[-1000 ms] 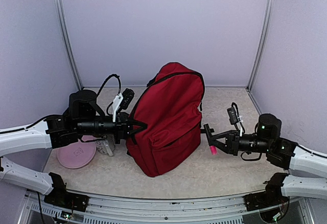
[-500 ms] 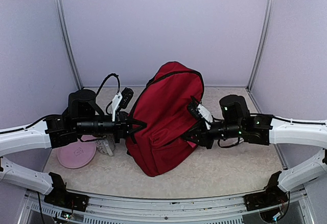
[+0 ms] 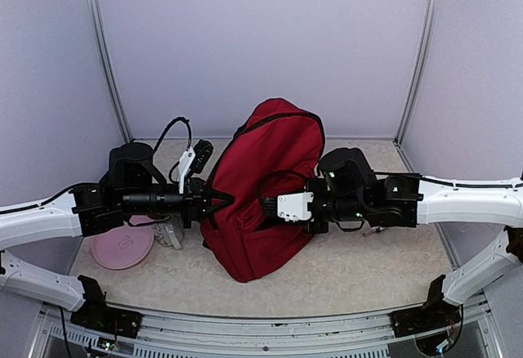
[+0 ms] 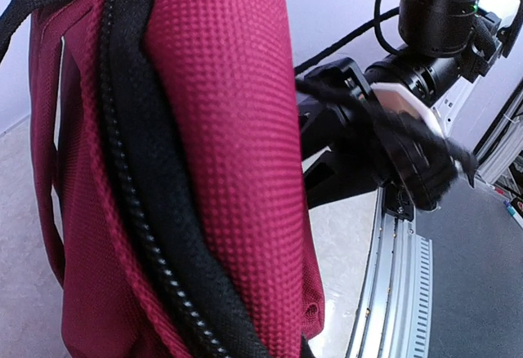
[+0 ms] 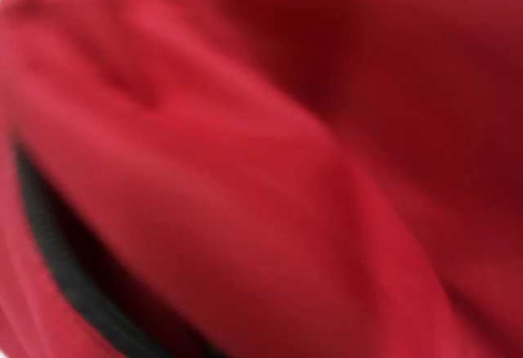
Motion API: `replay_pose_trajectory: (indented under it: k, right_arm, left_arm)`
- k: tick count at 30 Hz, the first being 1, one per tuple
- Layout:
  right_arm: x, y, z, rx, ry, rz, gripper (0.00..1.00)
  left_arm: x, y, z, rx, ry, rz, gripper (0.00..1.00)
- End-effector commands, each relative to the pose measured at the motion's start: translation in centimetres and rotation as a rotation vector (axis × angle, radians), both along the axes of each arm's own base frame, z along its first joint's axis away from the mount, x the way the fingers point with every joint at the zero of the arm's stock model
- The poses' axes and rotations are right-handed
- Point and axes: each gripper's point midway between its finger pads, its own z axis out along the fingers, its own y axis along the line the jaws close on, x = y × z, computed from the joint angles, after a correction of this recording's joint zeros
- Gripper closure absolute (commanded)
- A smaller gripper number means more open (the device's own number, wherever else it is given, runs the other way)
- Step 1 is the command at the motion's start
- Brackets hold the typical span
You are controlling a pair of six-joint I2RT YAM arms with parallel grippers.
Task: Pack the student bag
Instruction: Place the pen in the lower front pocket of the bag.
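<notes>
The student bag [image 3: 270, 170], dark red with black zippers, stands upright in the middle of the table. My left gripper [image 3: 219, 203] is shut on its left edge; in the left wrist view the red fabric [image 4: 221, 129] and a black zipper [image 4: 139, 211] fill the near field. My right gripper [image 3: 266, 206] is pressed against the bag's front, at the pocket. Its fingertips are dark against the fabric and I cannot make out their gap. Only blurred red cloth [image 5: 310, 162] and a black zipper strip [image 5: 65, 284] show in the right wrist view.
A flat pink round disc [image 3: 122, 248] lies left of the bag under my left arm, with a small grey-white object [image 3: 170, 234] beside it. Purple walls with metal posts [image 3: 106, 64] close the back and sides. A metal rail [image 3: 261, 325] runs along the near edge.
My right arm has swung in from the right side of the table to the bag's front. The small pink thing seen in its fingers a second ago is no longer visible. The left arm is still.
</notes>
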Motion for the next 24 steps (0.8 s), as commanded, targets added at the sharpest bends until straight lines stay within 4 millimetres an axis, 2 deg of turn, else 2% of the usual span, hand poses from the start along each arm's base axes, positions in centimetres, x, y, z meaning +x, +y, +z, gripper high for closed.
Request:
replay_pose_trajectory:
  k: [1,5,8,10,14,18,22,23,24]
  right_arm:
    - [0.5,0.2,-0.1,-0.233,-0.393,0.168,1.00]
    - [0.2,0.3,0.2,-0.324,-0.602,0.295,1.00]
    - [1.1,-0.1,-1.2,-0.457,-0.710,0.340,1.00]
    - [1.6,0.1,-1.8,-0.523,-0.733,0.362,1.00]
    - [2.3,0.7,-1.6,-0.583,-0.784,0.396,1.00]
    - [2.9,0.0,-2.8,-0.725,-0.854,0.444,1.00]
    - [3.0,0.1,-2.7,-0.757,-0.853,0.460,1.00]
    - [3.0,0.4,-2.3,-0.743,-0.860,0.458,0.94]
    - [3.0,0.6,-2.0,-0.729,-0.864,0.453,0.84]
  left_arm:
    - [0.1,-0.3,1.4,-0.026,-0.032,-0.014,1.00]
    - [0.1,-0.3,1.4,-0.026,-0.030,-0.016,1.00]
    - [0.1,-0.3,1.4,-0.028,-0.032,-0.017,1.00]
    - [0.1,-0.2,1.4,-0.028,-0.031,-0.017,1.00]
    - [0.0,-0.3,1.4,-0.028,-0.028,-0.020,1.00]
    - [-0.1,-0.3,1.5,-0.031,-0.028,-0.023,1.00]
    - [-0.2,-0.3,1.6,-0.033,-0.029,-0.025,1.00]
    - [-0.2,-0.3,1.7,-0.035,-0.030,-0.026,1.00]
    - [-0.2,-0.3,1.7,-0.035,-0.030,-0.026,1.00]
